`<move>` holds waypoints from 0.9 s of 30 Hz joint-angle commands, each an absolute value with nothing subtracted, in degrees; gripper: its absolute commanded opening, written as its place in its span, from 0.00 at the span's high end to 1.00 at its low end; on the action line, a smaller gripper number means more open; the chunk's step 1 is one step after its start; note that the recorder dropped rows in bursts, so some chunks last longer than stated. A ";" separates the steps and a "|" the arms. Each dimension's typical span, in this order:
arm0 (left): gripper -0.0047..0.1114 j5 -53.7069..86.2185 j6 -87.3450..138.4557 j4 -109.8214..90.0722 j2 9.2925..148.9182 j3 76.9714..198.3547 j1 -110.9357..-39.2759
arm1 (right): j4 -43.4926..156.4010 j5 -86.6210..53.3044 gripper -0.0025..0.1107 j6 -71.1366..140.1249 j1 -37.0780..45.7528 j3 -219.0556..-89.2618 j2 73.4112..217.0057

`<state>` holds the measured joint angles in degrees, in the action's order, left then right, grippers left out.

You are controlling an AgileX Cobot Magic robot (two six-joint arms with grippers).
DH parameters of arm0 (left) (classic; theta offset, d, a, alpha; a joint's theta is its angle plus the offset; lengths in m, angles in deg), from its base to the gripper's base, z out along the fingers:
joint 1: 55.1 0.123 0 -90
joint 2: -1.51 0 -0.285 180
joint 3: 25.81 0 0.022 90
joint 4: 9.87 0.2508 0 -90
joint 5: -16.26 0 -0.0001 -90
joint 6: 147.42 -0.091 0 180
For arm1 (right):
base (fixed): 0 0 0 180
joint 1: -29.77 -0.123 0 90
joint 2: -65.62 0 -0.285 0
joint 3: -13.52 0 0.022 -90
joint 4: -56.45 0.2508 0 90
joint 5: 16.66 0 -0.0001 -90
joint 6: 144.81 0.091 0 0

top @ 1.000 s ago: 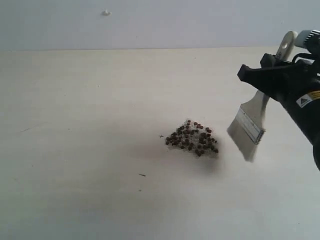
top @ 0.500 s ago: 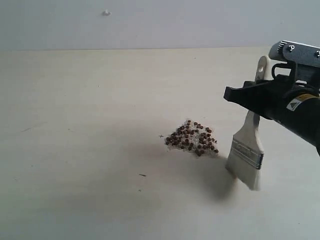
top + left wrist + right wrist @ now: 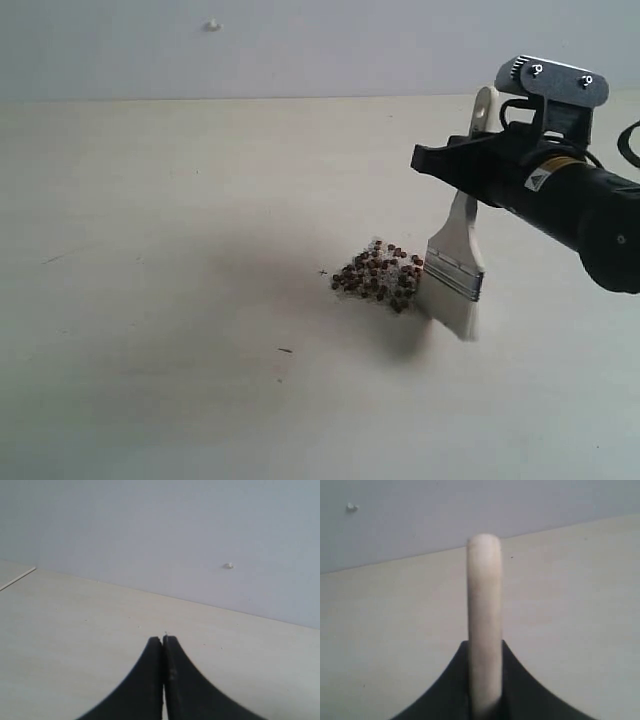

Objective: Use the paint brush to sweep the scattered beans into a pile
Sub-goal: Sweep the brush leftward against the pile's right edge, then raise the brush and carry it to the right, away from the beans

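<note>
The tiny round dark-brown beans (image 3: 382, 276), mixed with fine whitish crumbs (image 3: 372, 268), lie gathered in one small low pile (image 3: 390, 290) a little right of the middle of the pale cream surface (image 3: 150, 300). A few beans sit loosely at its edges, and none lie far from it.

Against the pile's right side stands the wide flat paint brush (image 3: 455, 275), with pale whitish bristles, a silver metal ferrule and a light wooden handle. It is nearly upright, its handle leaning slightly to the right. The bristles are blurred. Their tips reach down to the surface, where their shadow meets them, and their left edge touches the beans.

The black right end effector (image 3: 465, 165) is clenched on the handle partway up, its two fingers closed against the wood on either side. In the right wrist view the rounded handle end (image 3: 484, 580) rises between them. The black left end effector (image 3: 163, 641) is clenched with nothing in it, its fingertips pressed together above bare surface. The exterior view does not show it.

The right arm runs off the exterior view's right edge. A small white speck (image 3: 212, 25) on the grey-blue wall (image 3: 300, 50) is too small to identify, as are a few faint dark marks (image 3: 285, 350) on the surface.
</note>
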<state>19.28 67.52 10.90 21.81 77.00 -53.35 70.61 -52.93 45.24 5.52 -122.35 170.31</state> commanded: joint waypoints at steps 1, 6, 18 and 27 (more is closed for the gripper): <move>0.96 19.49 67.23 10.47 21.47 76.97 -53.10 | 68.29 -51.17 0.98 45.85 5.41 -123.01 169.04; 0.96 19.49 67.23 10.47 21.47 76.97 -53.10 | 67.88 -48.66 0.98 45.46 5.41 -123.01 164.94; 0.96 19.49 67.23 10.47 21.47 76.97 -53.10 | 64.91 -51.72 0.98 35.93 5.41 -121.97 157.37; 0.96 19.49 67.23 10.47 21.47 76.97 -53.10 | 54.00 -77.86 0.98 32.66 10.41 -119.01 167.62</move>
